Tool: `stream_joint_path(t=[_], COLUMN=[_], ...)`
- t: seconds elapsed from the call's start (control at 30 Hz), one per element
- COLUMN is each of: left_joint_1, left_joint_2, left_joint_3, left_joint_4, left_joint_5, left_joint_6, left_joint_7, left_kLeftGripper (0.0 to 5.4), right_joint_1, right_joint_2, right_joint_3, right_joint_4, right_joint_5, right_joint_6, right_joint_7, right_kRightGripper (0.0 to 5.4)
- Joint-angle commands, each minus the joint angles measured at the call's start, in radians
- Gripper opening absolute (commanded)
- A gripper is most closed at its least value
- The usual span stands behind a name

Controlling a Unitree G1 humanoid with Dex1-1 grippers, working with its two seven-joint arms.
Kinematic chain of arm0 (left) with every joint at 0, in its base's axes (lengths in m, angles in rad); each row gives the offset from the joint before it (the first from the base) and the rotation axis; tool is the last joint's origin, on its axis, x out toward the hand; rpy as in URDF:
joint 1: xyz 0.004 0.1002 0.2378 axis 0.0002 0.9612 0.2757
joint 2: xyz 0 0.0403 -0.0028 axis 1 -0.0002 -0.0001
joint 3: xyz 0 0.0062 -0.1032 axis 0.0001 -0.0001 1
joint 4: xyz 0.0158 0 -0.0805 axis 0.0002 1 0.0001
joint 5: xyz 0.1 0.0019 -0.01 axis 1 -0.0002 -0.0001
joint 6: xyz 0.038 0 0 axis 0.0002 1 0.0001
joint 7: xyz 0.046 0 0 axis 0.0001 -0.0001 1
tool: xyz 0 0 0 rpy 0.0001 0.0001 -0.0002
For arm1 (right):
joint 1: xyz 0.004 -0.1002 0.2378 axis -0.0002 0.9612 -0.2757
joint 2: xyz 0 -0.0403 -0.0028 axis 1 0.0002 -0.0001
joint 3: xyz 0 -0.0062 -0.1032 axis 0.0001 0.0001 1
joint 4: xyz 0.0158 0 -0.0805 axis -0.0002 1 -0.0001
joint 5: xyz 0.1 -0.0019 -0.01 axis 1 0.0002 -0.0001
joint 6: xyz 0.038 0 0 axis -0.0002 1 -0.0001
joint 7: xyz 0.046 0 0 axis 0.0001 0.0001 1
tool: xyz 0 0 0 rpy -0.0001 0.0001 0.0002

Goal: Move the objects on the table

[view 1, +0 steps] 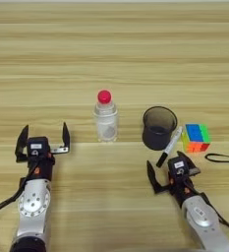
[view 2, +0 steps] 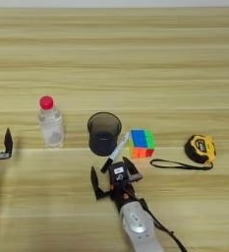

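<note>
**Reaching Toward the Marker: Table Layout by View**

Left eye view. The table (view 1: 114,59) fills the frame, its grain running side to side. The left gripper (view 1: 43,140) sits near the lower left, fingers spread wide and pointing up the frame, holding nothing; bare wood lies between it and the nearest object. A clear bottle with a red cap (view 1: 105,117) stands upright near the centre. To its right stands a dark cup (view 1: 159,127), open end up. The marker (view 1: 169,146) lies at a slant with its white barrel against the cup's lower right side and its black cap toward the lower left. The puzzle cube (view 1: 196,138) rests just right of the marker's upper end. The right gripper (view 1: 169,176) is just below the marker's cap, fingers spread wide and empty; one finger lies left of the cap, the other below the cube. A loop of black cord (view 1: 224,158) enters from the right edge.

Right eye view. The same row appears further left: bottle (view 2: 50,123), cup (view 2: 104,133), marker (view 2: 115,152), cube (view 2: 141,143). The tape measure (view 2: 201,148) lies well right of the cube, and its cord (view 2: 180,166) trails left, ending below the cube and close to the right gripper (view 2: 112,180). The cup and cube flank the marker closely. Only one finger of the left gripper (view 2: 7,145) shows at the left edge.
</note>
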Motion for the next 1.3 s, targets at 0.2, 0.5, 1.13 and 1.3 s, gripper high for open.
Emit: stream_joint_path(t=[0.2,0.5,1.13,1.3], left_joint_1=[0.003,0.002,0.000,0.002], left_joint_2=[0.004,0.004,0.002,0.000], left_joint_3=[0.001,0.002,0.000,-0.001], left_joint_4=[-0.002,-0.002,-0.004,-0.008], left_joint_5=[0.000,-0.001,-0.001,0.000], left_joint_6=[0.002,0.003,0.006,0.007], left_joint_7=[0.003,0.001,0.001,0.002], left_kLeftGripper=[5.40,5.40,5.40,5.40], right_joint_1=[-0.020,-0.050,-0.031,0.012], right_joint_2=[0.006,0.004,-0.003,-0.003], right_joint_3=[-0.035,-0.059,-0.081,-0.079], right_joint_4=[0.089,0.149,0.118,0.015], right_joint_5=[0.017,0.012,0.015,0.030], right_joint_6=[0.019,0.011,0.071,0.131], right_joint_7=[-0.009,-0.038,-0.063,-0.037], right_kRightGripper=[5.35,5.35,4.38,3.91])
